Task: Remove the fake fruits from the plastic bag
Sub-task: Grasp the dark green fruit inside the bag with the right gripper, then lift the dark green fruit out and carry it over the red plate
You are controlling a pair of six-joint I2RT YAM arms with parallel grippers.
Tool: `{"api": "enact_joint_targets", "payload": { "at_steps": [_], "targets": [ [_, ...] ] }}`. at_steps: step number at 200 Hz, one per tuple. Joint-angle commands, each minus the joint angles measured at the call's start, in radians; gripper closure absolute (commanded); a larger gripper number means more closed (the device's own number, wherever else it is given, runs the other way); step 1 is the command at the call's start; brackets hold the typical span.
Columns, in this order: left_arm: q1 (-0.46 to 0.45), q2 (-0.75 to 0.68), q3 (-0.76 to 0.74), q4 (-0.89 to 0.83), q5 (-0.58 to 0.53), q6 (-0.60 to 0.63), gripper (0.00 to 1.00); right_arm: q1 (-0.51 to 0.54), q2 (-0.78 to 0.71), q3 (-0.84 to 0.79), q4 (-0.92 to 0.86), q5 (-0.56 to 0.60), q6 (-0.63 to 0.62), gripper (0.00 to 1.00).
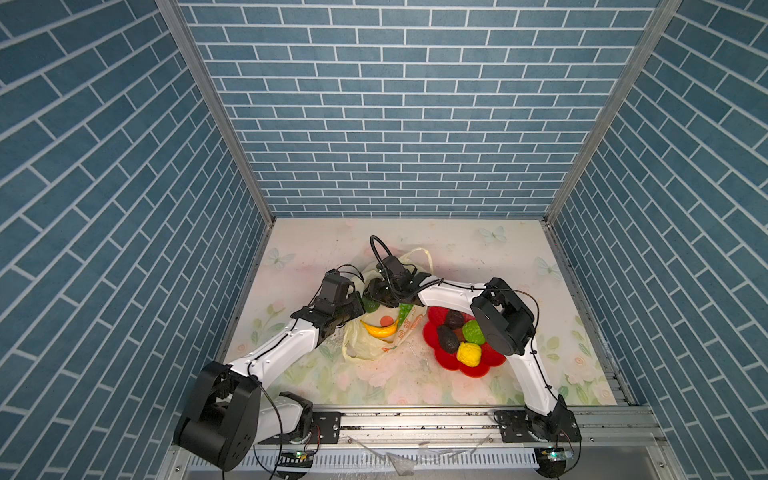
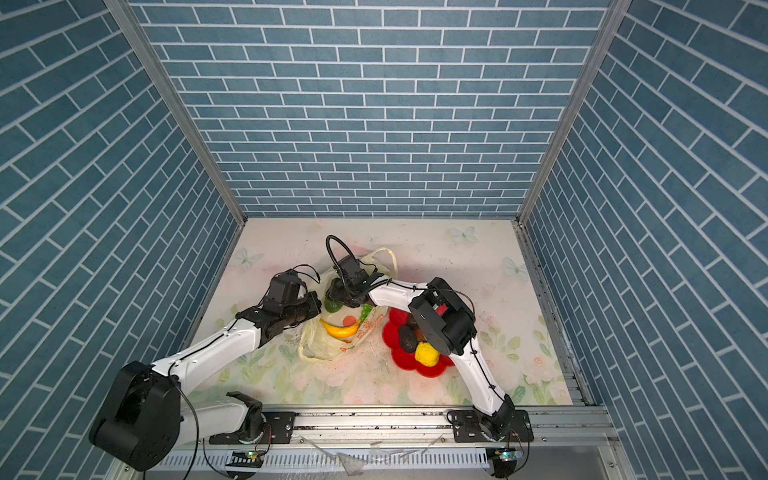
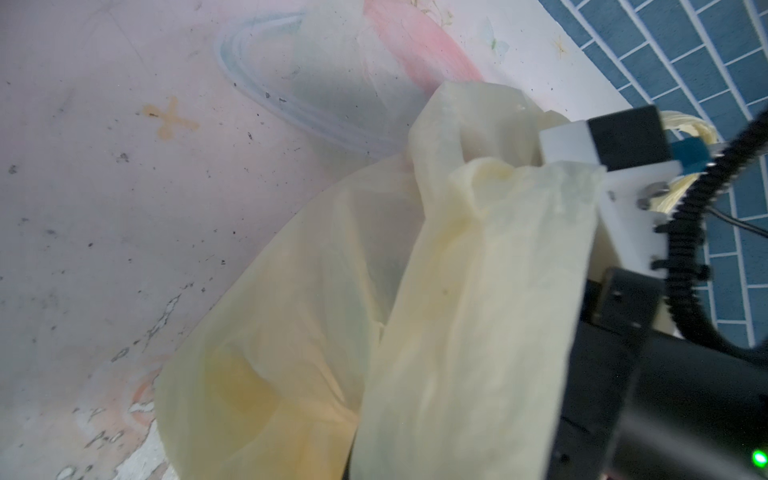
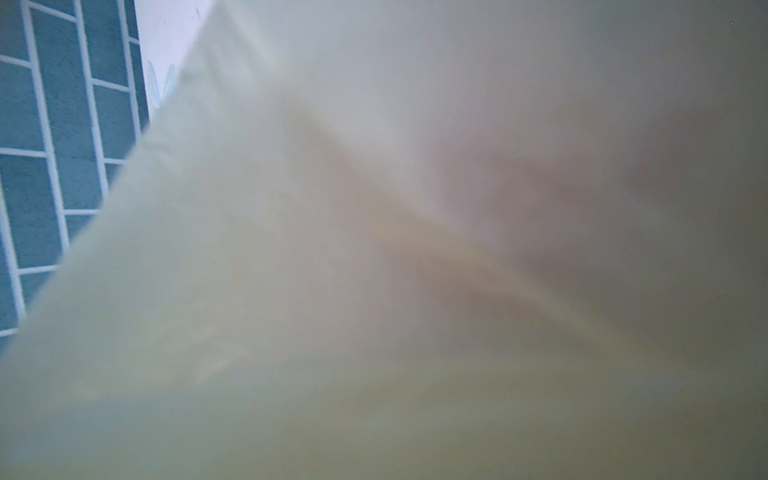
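Observation:
The pale-yellow plastic bag (image 1: 365, 347) (image 2: 320, 345) lies crumpled mid-table. Inside its open mouth I see a yellow banana (image 1: 378, 329), a red strawberry (image 1: 387, 321) and green grapes (image 1: 405, 311). My left gripper (image 1: 353, 311) is shut on the bag's left edge; bag film (image 3: 457, 332) covers its jaws in the left wrist view. My right gripper (image 1: 376, 297) reaches into the bag mouth right over a green round fruit (image 1: 368, 306). Its jaws are hidden, and bag film (image 4: 374, 249) fills the right wrist view.
A red flower-shaped plate (image 1: 473, 370) to the right of the bag holds a yellow knobbly ball (image 1: 468, 354), a green knobbly ball (image 1: 473, 332) and dark brown pieces (image 1: 448, 338). My right elbow hangs over the plate. Blue brick walls enclose three sides.

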Motion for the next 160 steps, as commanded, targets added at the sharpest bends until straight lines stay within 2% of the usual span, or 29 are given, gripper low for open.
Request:
{"api": "enact_joint_targets", "payload": {
  "at_steps": [1, 55, 119, 160],
  "targets": [
    [0.007, 0.023, 0.021, -0.006, -0.013, 0.032, 1.0, 0.003, -0.113, -0.051, 0.042, 0.054, -0.053, 0.47],
    [0.056, 0.087, 0.068, 0.004, 0.015, 0.079, 1.0, -0.001, -0.244, -0.172, 0.077, 0.081, -0.139, 0.48],
    [0.081, 0.167, 0.104, 0.037, 0.019, 0.15, 1.0, -0.022, -0.458, -0.368, 0.1, 0.218, -0.259, 0.48],
    [0.104, 0.185, 0.091, 0.073, 0.014, 0.2, 1.0, -0.045, -0.618, -0.491, 0.046, 0.378, -0.348, 0.48]
  ]
}}
